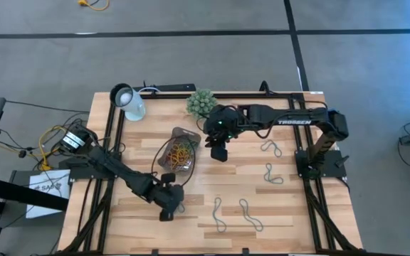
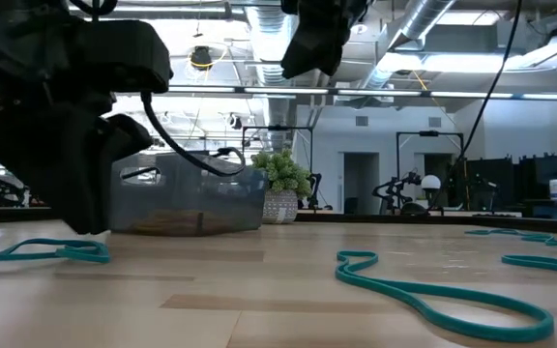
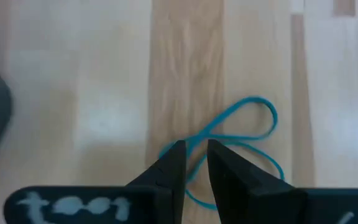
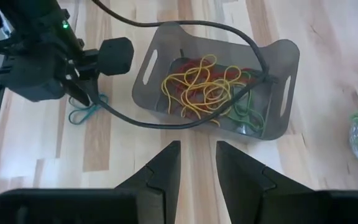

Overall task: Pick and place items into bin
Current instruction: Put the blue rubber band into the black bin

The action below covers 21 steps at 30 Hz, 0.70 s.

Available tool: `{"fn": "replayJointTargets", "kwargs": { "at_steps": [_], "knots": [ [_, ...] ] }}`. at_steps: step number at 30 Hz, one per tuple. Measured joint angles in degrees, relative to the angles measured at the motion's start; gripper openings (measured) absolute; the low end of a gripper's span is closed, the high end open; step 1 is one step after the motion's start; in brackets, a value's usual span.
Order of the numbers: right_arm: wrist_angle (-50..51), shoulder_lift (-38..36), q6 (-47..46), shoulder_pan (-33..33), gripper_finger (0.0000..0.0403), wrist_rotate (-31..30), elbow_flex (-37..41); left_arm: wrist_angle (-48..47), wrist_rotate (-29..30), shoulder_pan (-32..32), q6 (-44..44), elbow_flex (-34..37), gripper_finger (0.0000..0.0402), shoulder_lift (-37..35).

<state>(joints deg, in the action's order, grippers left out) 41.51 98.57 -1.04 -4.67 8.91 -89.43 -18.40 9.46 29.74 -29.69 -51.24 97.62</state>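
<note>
A: Left gripper (image 3: 193, 163) hovering over a teal band (image 3: 241, 134), fingers slightly apart, gripping nothing. Right gripper (image 4: 197, 163) empty.
B: Bin (image 1: 191, 135) holding many; several remaining on table.

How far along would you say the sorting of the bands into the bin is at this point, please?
Well underway. The bin already holds a tangle of red, yellow and green bands. In hand: the left pincer hangs low over a teal band, nothing gripped yet; the right pincer waits empty beside the bin. Left: several teal bands on the table.
</note>
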Motion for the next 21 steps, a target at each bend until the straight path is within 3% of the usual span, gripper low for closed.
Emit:
{"fn": "replayJointTargets", "kwargs": {
  "at_steps": [7,21],
  "knots": [
    [0.07,0.01,0.01,0.0,0.0095,0.0,0.02,-0.38,-1.71,-0.15,1.54,0.0,0.0062,0.0],
    [0.21,0.01,0.0,0.0,0.0095,0.0,0.02,-0.27,-2.36,-1.95,2.87,0.0,0.0125,1.93]
  ]
}}
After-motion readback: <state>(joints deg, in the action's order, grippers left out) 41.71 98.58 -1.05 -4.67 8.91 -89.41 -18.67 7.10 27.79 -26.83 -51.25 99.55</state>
